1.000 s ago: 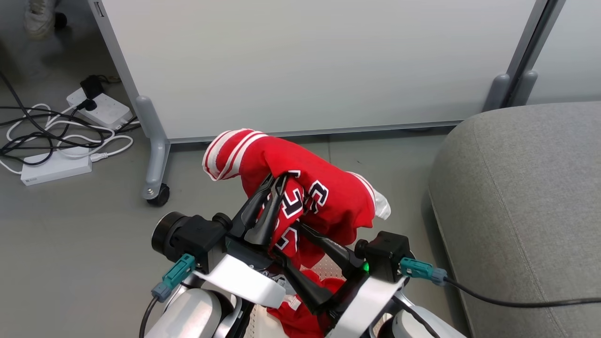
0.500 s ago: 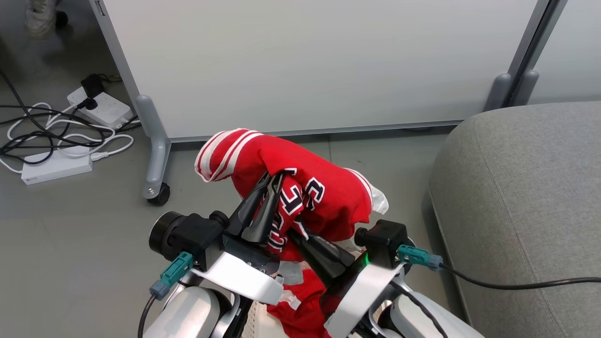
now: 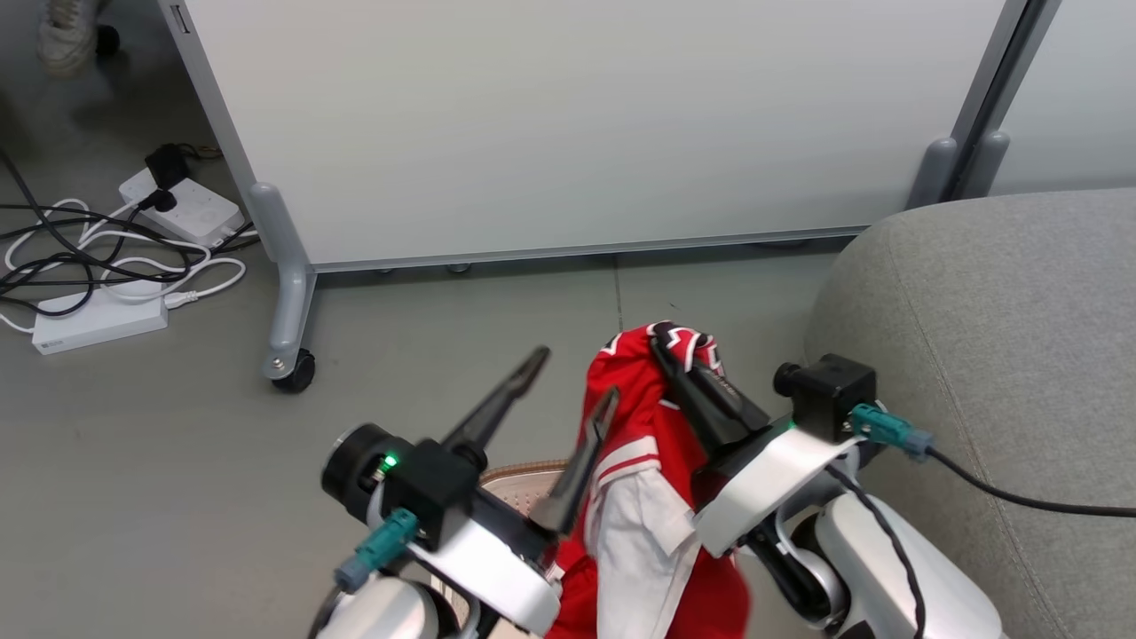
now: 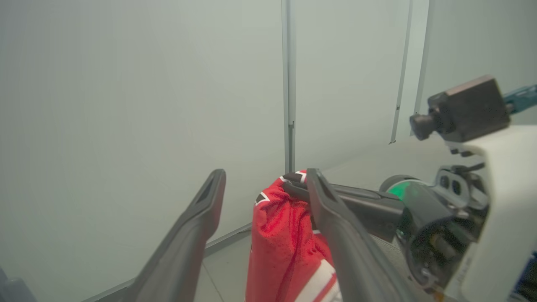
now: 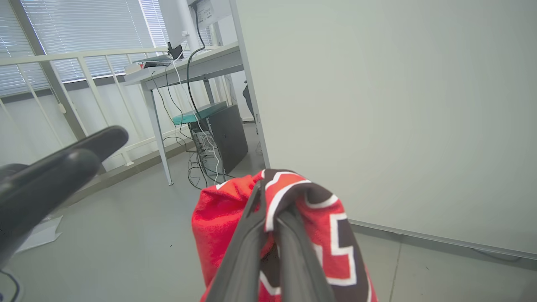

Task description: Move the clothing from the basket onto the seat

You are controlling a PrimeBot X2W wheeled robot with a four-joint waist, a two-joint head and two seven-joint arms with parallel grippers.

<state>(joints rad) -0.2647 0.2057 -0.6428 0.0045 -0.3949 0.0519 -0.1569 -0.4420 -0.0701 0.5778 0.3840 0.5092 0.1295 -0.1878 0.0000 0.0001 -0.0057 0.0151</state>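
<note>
Fingers (image 3: 501, 395) of L gripper (image 3: 574, 376) spread wide in head view, just at 9 o'clock of the red garment (image 3: 641, 424). R gripper (image 3: 661, 344) pinches the garment's top fold, cloth hanging down w/ white lining out. Basket (image 3: 519, 472) rim peeks at 6 o'clock betw. the arms. Grey seat (image 3: 994, 302) at 3 o'clock, white partition (image 3: 568, 124) at 12, power strips (image 3: 182, 206) & cables at 10. L wrist view: own fingers splayed, red garment betw. them nearer the 3 o'clock one, R gripper clamped on its peak. R wrist view: own fingers pressed together on the lettered cloth. L gripper's finger at 9 o'clock, desk (image 5: 188, 67) at 11.
</note>
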